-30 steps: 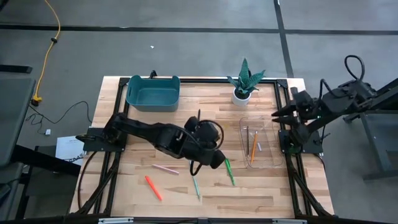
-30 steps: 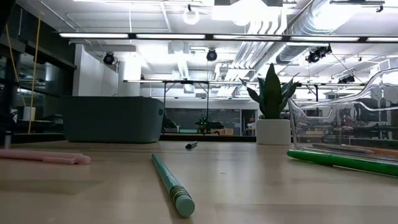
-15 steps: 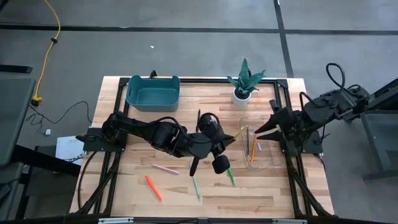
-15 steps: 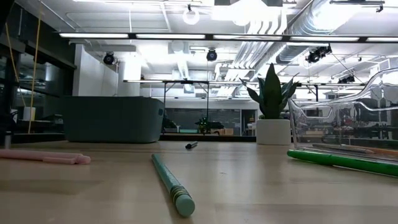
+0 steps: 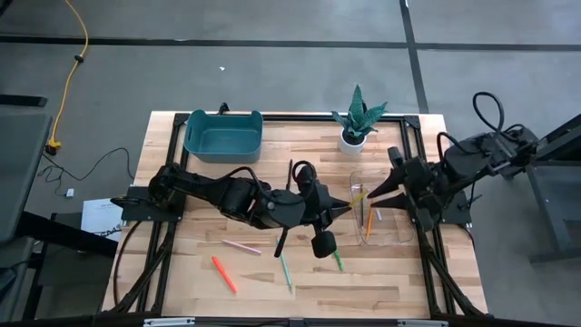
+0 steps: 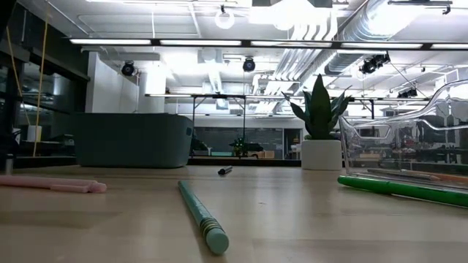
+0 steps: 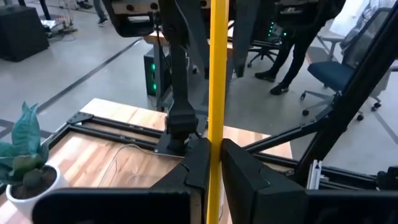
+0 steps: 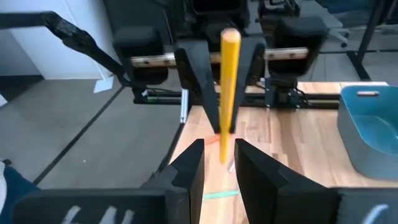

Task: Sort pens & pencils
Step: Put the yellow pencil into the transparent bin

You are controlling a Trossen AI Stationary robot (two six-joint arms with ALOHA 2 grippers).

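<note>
Meanwhile the left tool (image 5: pixel 348 207) clamps the yellow pencil (image 7: pixel 217 93), whose tip is just short of the parted right tool (image 5: pixel 374 193).

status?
Left gripper shut on yellow pencil, held mid-air. Right gripper open, fingers near its far end, beside clear tray. Nothing between them.

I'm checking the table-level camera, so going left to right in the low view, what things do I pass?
Pink pen → teal bin → teal pencil → potted plant → green pen, lying in front of the clear tray.
</note>
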